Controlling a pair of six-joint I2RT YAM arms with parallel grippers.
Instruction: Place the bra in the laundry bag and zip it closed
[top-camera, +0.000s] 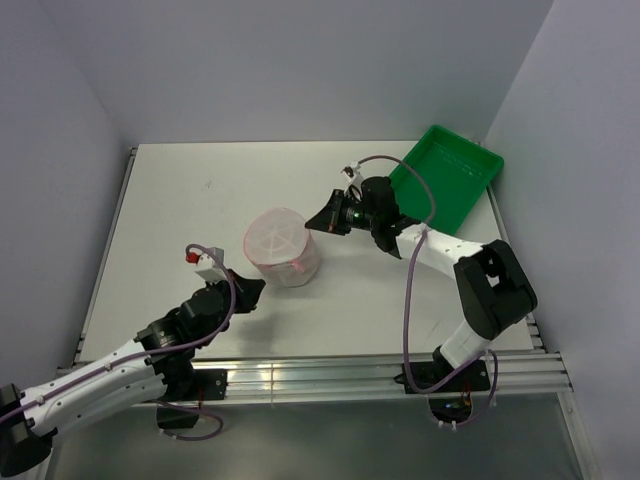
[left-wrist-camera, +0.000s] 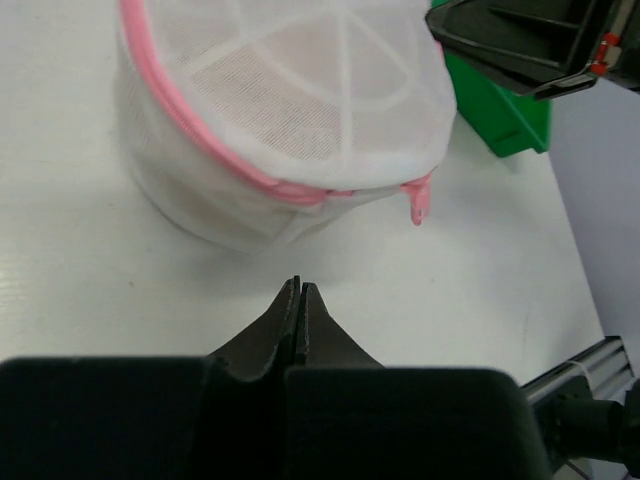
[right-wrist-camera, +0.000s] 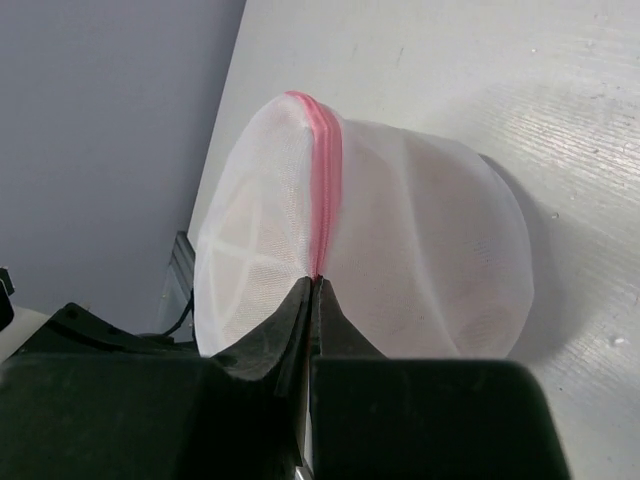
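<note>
The laundry bag (top-camera: 283, 247) stands on the table as a round white mesh pod with pink zipper trim (right-wrist-camera: 325, 180). Its pink pull tab (left-wrist-camera: 418, 200) hangs on the side facing my left arm. The bra is hidden. My left gripper (left-wrist-camera: 299, 285) is shut and empty, a short way in front of the bag (left-wrist-camera: 290, 110), well above the table. My right gripper (right-wrist-camera: 316, 283) is shut, its tips right at the pink trim of the bag (right-wrist-camera: 420, 250). I cannot tell whether it pinches the trim. From above, it (top-camera: 312, 222) sits at the bag's right edge.
A green plastic tray (top-camera: 447, 178) lies tilted at the back right, behind the right arm, and shows in the left wrist view (left-wrist-camera: 500, 110). White table (top-camera: 180, 200) spreads left of the bag. Walls close in the back and both sides.
</note>
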